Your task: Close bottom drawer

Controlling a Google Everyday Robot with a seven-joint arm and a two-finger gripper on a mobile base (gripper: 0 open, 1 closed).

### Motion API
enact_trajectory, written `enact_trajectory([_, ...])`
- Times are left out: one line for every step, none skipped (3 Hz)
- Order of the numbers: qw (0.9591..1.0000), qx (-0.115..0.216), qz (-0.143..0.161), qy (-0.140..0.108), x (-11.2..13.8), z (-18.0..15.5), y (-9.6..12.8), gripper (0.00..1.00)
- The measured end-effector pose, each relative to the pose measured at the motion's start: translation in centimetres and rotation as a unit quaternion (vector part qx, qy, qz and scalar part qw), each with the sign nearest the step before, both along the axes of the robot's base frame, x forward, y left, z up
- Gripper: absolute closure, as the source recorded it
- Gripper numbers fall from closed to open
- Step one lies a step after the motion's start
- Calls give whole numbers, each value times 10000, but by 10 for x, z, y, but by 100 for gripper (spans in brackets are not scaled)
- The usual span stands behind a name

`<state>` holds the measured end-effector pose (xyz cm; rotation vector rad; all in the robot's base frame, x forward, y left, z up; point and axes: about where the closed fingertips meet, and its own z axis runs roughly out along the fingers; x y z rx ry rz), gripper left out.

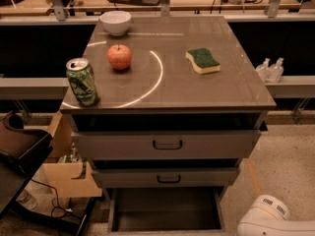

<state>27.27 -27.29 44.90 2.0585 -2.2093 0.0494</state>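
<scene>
Of three grey drawers, the slim grey-brown metal bottom drawer (165, 211) juts out farthest, its dark flat inside bare and its front edge cut off by the frame's lower border. Speckled floor lies open to its right, up to the white rounded robot arm (275, 220). The gripper is out of view, so its grip cannot be told. The tabletop (231, 90) carries one green drink can (82, 81), one red apple (119, 56), one white bowl (115, 22) and one green sponge (203, 60).

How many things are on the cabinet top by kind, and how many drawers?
Bowl: 1
Apple: 1
Can: 1
Sponge: 1
Drawers: 3 (top drawer, middle drawer, bottom drawer open)
Total: 7
Gripper: out of view; white arm segment bottom right.
</scene>
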Motion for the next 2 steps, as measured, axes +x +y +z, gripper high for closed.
enact_trajectory([10000, 74, 19, -34, 4, -19, 4, 100])
enact_trajectory([9996, 281, 56, -77, 13, -67, 16, 100])
